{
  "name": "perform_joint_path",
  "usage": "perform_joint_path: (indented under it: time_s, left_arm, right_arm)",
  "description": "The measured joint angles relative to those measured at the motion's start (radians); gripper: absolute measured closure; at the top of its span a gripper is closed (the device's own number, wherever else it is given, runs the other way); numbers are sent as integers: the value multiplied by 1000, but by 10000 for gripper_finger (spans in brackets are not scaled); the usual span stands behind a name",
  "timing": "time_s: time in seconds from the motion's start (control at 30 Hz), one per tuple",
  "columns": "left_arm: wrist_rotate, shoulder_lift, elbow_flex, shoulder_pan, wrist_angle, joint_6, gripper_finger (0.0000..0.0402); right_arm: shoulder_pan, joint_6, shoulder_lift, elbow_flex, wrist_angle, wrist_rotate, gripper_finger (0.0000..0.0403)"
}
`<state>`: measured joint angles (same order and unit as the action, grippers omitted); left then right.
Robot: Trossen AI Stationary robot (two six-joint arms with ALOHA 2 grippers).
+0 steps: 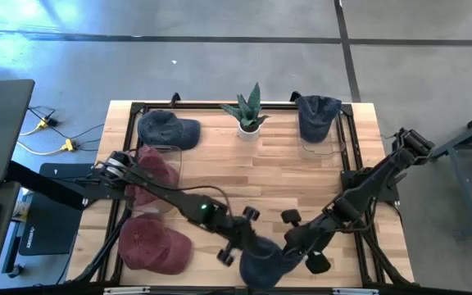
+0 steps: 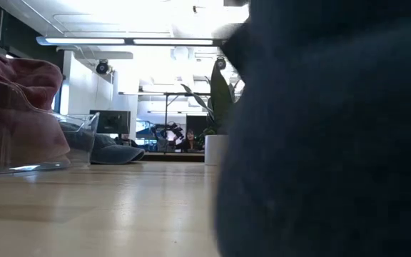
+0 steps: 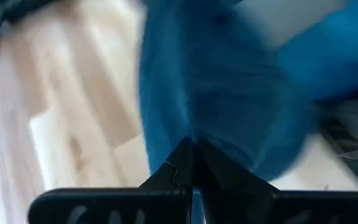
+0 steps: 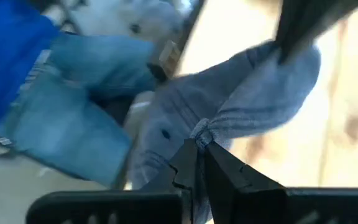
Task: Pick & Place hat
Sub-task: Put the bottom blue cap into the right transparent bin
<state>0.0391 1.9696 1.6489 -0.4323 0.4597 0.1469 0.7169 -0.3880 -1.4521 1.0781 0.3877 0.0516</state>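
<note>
Wooden slats of the table [image 1: 252, 172] carry several caps and a small potted plant [image 1: 249, 115]. At the near edge, between both arms, sits the dark blue hat [image 1: 265, 264], just above the picture's bottom. Left gripper [image 3: 192, 152] is pinched shut on the hat's fabric; right gripper [image 4: 201, 149] is clamped on a bunched fold of it too. From table height the hat [image 2: 327, 135] fills nearly the right half of the view, hiding both grippers.
</note>
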Motion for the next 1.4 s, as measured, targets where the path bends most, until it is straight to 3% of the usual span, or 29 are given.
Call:
perform_joint_path:
  time_s: [0.3,0.43,0.53,0.67,0.93,1.0,1.07,1.13,1.23,1.4]
  left_arm:
    - [-265,-27,-3,-55,35,133,401]
    - [-292,-25,-7,-55,100,133,401]
    - [-136,-27,-4,-50,162,134,401]
    - [195,-26,-5,-21,272,137,401]
    - [693,-56,65,25,458,41,401]
    - [780,-62,116,19,500,-10,401]
    - [821,-70,150,-1,598,-69,401]
    - [832,-77,179,-16,604,-114,401]
    - [768,-82,176,-50,613,-182,401]
    - [652,-40,169,-124,626,-356,401]
  right_arm:
    - [-48,100,1,-47,-160,-319,392]
    - [-82,108,1,-82,-172,-428,397]
    - [-126,117,2,-86,-131,-354,398]
    - [-194,144,9,-86,-13,-158,391]
    - [-258,229,82,18,220,449,398]
    - [-245,276,99,44,217,536,398]
    - [-237,322,106,53,200,530,395]
    - [-236,339,101,53,179,453,392]
    - [-236,347,60,3,73,337,393]
    - [-236,370,-57,-151,-276,112,389]
